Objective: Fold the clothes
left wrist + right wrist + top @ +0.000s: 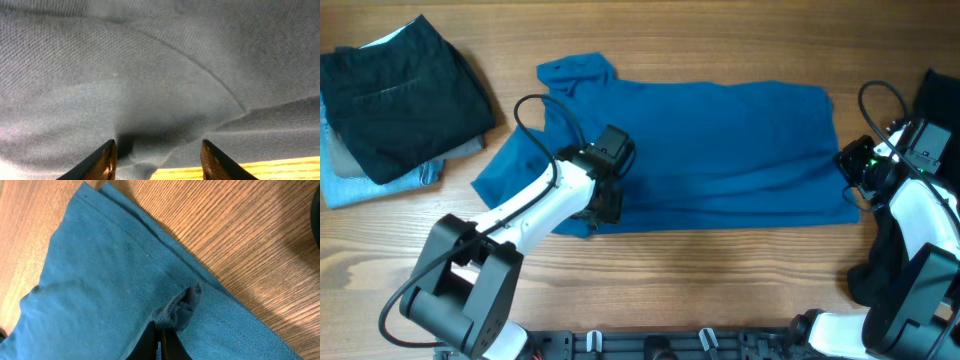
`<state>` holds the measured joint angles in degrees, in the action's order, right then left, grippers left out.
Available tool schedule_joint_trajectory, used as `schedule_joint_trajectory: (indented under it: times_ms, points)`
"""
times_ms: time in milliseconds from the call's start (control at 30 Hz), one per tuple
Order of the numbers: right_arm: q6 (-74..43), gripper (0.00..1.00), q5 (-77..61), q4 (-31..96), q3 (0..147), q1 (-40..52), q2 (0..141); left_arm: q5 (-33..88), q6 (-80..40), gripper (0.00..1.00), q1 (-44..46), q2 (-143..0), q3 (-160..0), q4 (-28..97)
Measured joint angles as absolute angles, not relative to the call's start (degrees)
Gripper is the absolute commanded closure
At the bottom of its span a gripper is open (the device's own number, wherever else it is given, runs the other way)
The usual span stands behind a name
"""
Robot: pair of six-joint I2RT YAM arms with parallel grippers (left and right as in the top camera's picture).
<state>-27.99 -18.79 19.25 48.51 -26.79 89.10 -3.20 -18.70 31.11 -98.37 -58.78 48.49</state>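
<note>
Right gripper (161, 334): fingers pressed together, pinching a bunched fold of the shirt (720, 140) just inside its hem, at the garment's right edge. Left gripper (158, 150): fingers spread, held low over the shirt's near-left edge, with cloth lying loose between them. The shirt is blue and lies spread flat across the middle of the table (740, 280), collar toward the left. A stack (395, 100) of folded clothes sits at the far-left corner, apart from the shirt.

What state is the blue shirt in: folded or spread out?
Mostly spread: the blue shirt lies flat across the table, one sleeve out; the right gripper pinches its hem.
</note>
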Motion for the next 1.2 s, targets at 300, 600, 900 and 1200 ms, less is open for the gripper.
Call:
schedule_joint_trajectory:
  times_ms: [300,600,900,1200]
  points:
    - [-27.83,0.96,-18.79,19.66,48.51,-26.79,89.1,-3.22,-18.5,0.68,31.14,-98.48,-57.69,46.22]
    - [-27.83,0.96,-18.79,19.66,48.51,-26.79,89.08,-3.22,-18.5,0.68,31.14,-98.48,-56.84,47.03]
    - [-27.83,0.96,-18.79,19.68,48.51,-26.79,89.1,-3.2,-18.33,0.96,31.14,-99.35,-56.73,46.68]
    - [-27.83,0.96,-18.79,19.84,48.51,-26.79,89.1,-4.69,-19.59,0.96,28.82,-99.24,-58.61,45.52]
